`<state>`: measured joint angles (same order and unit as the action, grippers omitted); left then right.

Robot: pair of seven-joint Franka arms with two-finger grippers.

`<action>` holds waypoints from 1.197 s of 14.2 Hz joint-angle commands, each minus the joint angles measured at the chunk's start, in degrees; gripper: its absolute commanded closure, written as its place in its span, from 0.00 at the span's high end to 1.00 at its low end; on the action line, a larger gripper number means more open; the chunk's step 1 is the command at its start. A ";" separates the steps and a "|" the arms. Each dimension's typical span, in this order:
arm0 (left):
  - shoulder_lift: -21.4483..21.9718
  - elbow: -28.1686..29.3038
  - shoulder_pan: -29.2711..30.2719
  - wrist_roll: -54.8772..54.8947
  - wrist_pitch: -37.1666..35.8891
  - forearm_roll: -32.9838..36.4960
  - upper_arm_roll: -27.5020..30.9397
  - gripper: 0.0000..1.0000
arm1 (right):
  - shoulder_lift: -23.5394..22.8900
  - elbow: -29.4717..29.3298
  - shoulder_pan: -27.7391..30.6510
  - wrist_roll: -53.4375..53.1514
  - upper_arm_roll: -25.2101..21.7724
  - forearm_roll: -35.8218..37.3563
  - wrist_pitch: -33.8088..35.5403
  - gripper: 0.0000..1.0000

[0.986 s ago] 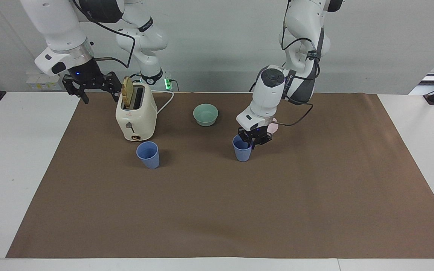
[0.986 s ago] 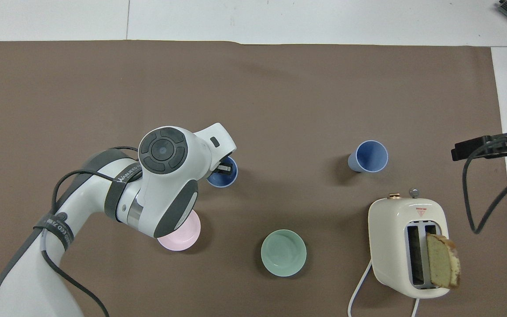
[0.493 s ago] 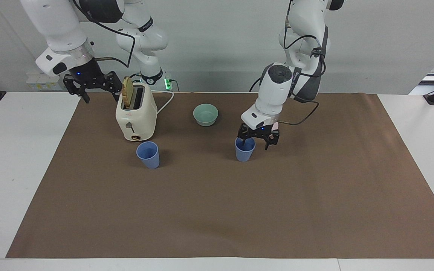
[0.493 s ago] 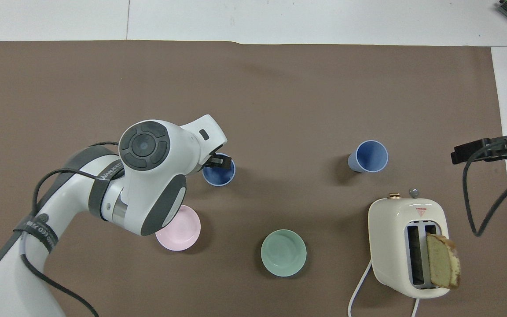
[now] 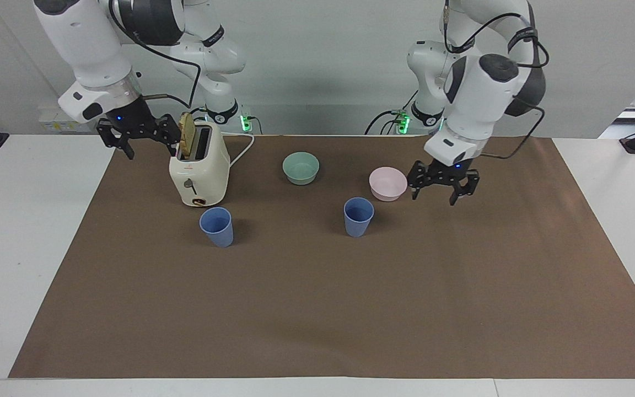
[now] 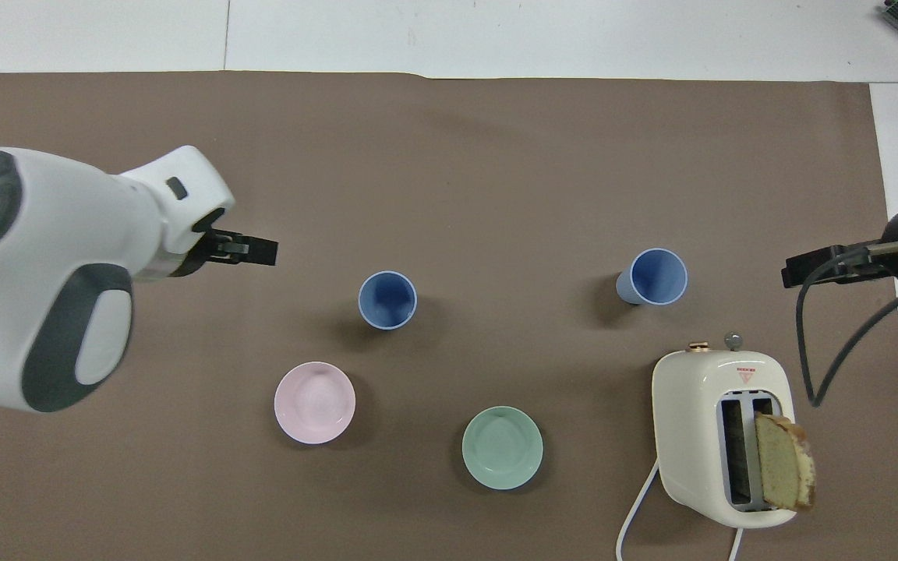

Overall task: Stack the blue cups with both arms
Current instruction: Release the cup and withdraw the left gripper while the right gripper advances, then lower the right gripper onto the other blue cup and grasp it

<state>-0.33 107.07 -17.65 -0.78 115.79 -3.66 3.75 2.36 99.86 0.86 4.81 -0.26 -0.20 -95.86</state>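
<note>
With both hands spread wide and empty, the right hand should drop squarely over the cup by the toaster, pinching its rim without tipping it.

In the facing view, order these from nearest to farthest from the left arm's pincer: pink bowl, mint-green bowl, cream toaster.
Measured from the open left pincer, which hangs over the brown mat:
1. The pale pink round bowl, right beside the pincer.
2. The mint-green round bowl, mid-table, nearer to the robots than the pink bowl.
3. The cream two-slot toaster, toward the right arm's end.
</note>
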 commanded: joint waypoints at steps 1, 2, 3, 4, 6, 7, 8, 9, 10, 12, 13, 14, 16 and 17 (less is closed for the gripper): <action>-0.46 -7.02 7.08 8.40 -8.79 -0.21 -0.67 1.00 | 2.21 5.61 2.56 1.43 0.18 0.91 -3.54 1.00; -0.46 -8.96 8.85 11.04 -11.43 -0.21 -0.67 1.00 | 1.69 6.05 2.65 1.08 0.18 0.73 -4.33 1.00; -0.38 -10.55 10.43 12.89 -13.03 -0.12 -0.58 1.00 | 0.64 6.92 2.48 0.82 0.18 0.47 -5.64 1.00; -0.46 -12.56 11.49 13.43 -14.00 -0.12 -0.58 1.00 | -0.67 7.80 2.31 0.81 0.18 0.47 -7.48 1.00; -0.81 -17.22 13.33 13.53 -18.20 0.06 -0.58 1.00 | -3.84 9.82 1.96 0.81 0.26 0.29 -11.70 1.00; -0.99 -19.24 14.13 13.53 -20.32 0.06 -0.58 1.00 | -4.98 10.70 1.60 0.81 0.35 0.29 -13.81 1.00; -0.99 -20.57 14.49 13.53 -22.08 -0.03 -0.50 1.00 | -5.60 11.15 0.82 0.90 0.35 0.29 -16.00 1.00; -1.16 -21.37 14.49 13.53 -23.31 -0.12 -0.32 1.00 | -6.30 11.24 0.03 0.90 0.35 0.29 -17.77 1.00; -1.17 -22.16 14.58 13.53 -23.67 -0.12 -0.23 1.00 | -6.92 11.24 0.02 1.08 0.35 0.29 -19.18 1.00; -1.17 -22.43 14.58 13.53 -24.64 -0.12 -0.14 1.00 | -8.67 11.24 -0.42 1.17 0.70 0.20 -19.89 1.00; -0.73 -22.43 14.58 13.44 -25.60 -0.03 -0.14 1.00 | -9.55 11.50 -1.73 0.99 0.70 0.20 -20.50 1.00; -0.38 -22.25 14.58 13.44 -25.96 -0.12 -0.14 1.00 | -10.43 11.59 -2.43 0.82 0.62 0.20 -21.73 1.00; 1.29 -20.33 14.66 13.44 -25.79 -0.12 0.20 1.00 | -12.28 11.59 -2.62 0.90 0.70 0.20 -22.97 1.00; 1.56 -19.97 14.84 13.44 -25.96 -0.03 0.47 1.00 | -13.16 11.59 -2.70 0.82 0.79 0.20 -23.58 1.00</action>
<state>0.05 86.46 -3.85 12.04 91.23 -3.66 4.18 -9.29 111.10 -2.20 4.81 0.25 -0.21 -117.63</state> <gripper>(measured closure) 0.000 0.000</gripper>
